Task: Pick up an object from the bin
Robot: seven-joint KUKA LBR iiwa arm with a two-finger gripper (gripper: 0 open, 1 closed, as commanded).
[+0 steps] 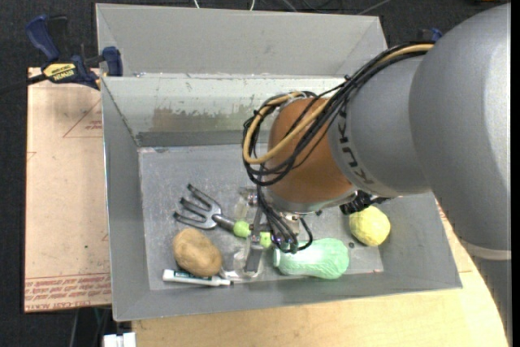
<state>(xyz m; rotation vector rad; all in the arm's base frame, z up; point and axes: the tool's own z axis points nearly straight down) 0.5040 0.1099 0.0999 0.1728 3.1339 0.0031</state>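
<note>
In the camera view the gripper (253,254) stands low in the grey metal bin (122,191), near its front wall. It is between a brown potato-shaped lump (197,252) and a mint-green oblong bundle (313,260); whether it is open or closed I cannot tell. Nearest lies a small grey garden fork with green handle (201,212), with its tines pointing up-left and its handle down-right toward the gripper. The best grip is probably across the handle, square to its length.

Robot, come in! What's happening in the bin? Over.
End effector down at front of bin, between brown potato-like lump and mint-green lump. Nothing lifted yet. Grey hand fork close beside it, white tube nearer the front wall.
</note>
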